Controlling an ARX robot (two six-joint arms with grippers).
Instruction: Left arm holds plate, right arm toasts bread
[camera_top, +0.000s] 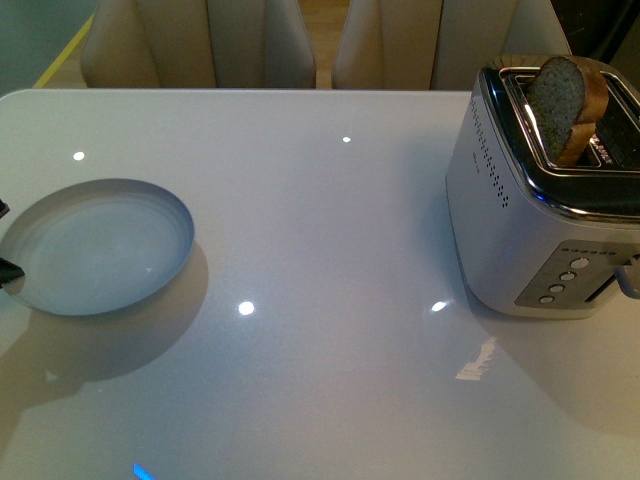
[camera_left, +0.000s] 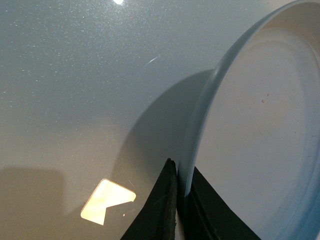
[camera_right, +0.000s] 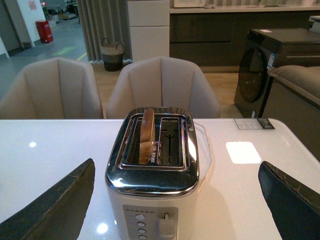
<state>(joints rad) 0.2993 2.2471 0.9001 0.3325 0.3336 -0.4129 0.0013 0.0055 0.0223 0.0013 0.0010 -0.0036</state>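
The pale blue-grey plate (camera_top: 97, 245) hovers a little above the white table at the left, throwing a shadow. My left gripper (camera_left: 182, 186) is shut on the plate (camera_left: 260, 130) rim, one black finger on each side of the edge; in the front view only its tip (camera_top: 8, 270) shows at the frame's left edge. A slice of brown bread (camera_top: 566, 95) stands upright in one slot of the silver toaster (camera_top: 530, 225) at the right. In the right wrist view the bread (camera_right: 146, 135) sits in the toaster (camera_right: 152, 190), and my right gripper (camera_right: 177, 200) is open, its fingers spread wide on either side.
The toaster's lever (camera_right: 165, 225) and several round buttons (camera_right: 139, 225) face the right wrist camera. Beige chairs (camera_right: 162, 85) stand behind the table's far edge. A card (camera_right: 253, 123) lies on the table beyond the toaster.
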